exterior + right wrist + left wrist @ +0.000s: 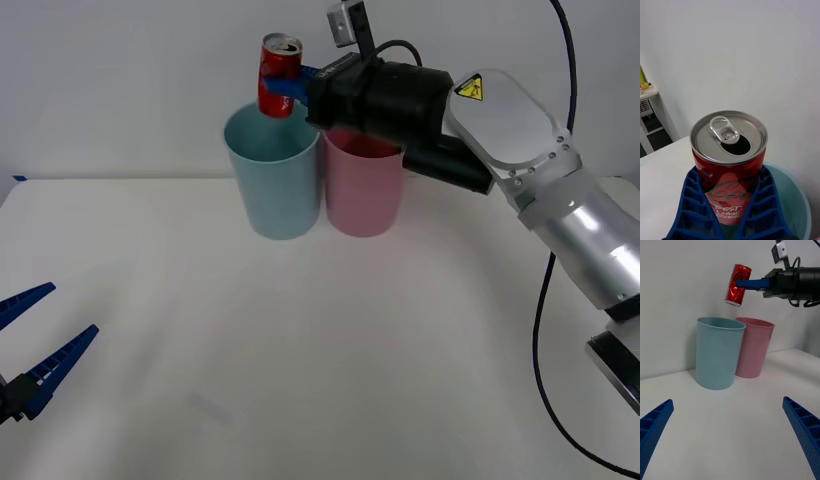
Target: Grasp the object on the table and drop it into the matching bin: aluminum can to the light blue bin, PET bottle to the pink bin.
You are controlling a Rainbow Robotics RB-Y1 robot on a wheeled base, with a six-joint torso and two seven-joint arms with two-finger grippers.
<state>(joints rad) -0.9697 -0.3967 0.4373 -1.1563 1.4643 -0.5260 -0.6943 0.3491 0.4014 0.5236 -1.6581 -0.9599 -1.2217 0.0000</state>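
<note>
My right gripper point(283, 85) is shut on the red aluminum can point(279, 77), holding it in the air just above the mouth of the light blue bin point(273, 185). In the right wrist view the can point(730, 165) sits between the blue fingers point(692, 210) with its silver top and pull tab showing, and the light blue bin's rim point(801, 198) lies below it. From the left wrist view the can point(737, 285) hangs tilted over the light blue bin point(717, 352). The pink bin point(362, 185) stands touching the blue one. My left gripper point(35, 345) is open, held well above the near left of the table point(320, 350).
The right arm point(520, 160) reaches across above the pink bin from the right. A black cable point(545, 320) hangs by the arm at the right. A white wall stands close behind the bins.
</note>
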